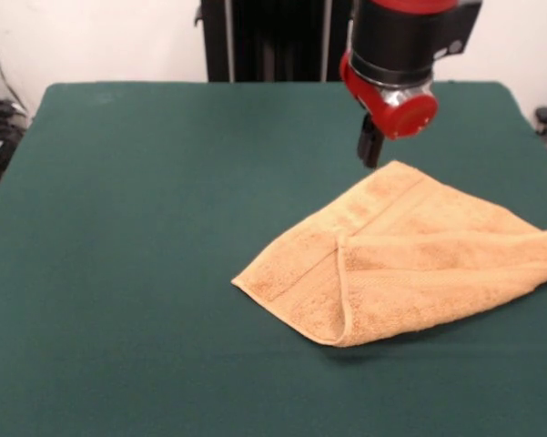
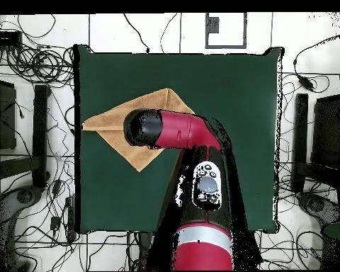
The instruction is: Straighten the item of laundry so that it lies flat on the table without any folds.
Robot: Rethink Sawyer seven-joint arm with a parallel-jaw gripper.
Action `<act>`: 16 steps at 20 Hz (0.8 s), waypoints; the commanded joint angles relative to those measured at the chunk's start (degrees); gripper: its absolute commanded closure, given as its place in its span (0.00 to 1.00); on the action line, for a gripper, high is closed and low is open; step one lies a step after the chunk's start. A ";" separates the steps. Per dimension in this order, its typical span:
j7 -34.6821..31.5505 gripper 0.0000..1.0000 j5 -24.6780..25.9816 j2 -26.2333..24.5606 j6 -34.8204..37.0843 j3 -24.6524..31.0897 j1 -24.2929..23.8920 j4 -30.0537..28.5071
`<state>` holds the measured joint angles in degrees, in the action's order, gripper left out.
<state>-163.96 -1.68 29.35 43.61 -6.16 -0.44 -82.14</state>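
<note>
Orange-tan towel lay on green surface, toward front view's right side, one part folded over itself along lower edge. End effector hung just above towel's far corner; open or closed could not be told. Red-black arm covered towel's middle from overhead.

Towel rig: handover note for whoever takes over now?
Gripper: hovering at the towel's far corner; open or shut can't be told.
Towel: on the table, toward the right edge in the front view, one side doubled over the rest with a thick fold facing the camera.
Done: nothing visibly flattened.
Left: unfold the doubled layer and spread the towel flat.
</note>
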 commanded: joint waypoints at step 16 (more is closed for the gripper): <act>-1.72 1.00 9.72 -7.25 0.16 -5.27 4.82 6.99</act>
<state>-163.96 5.62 26.57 43.60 -12.34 2.75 -75.41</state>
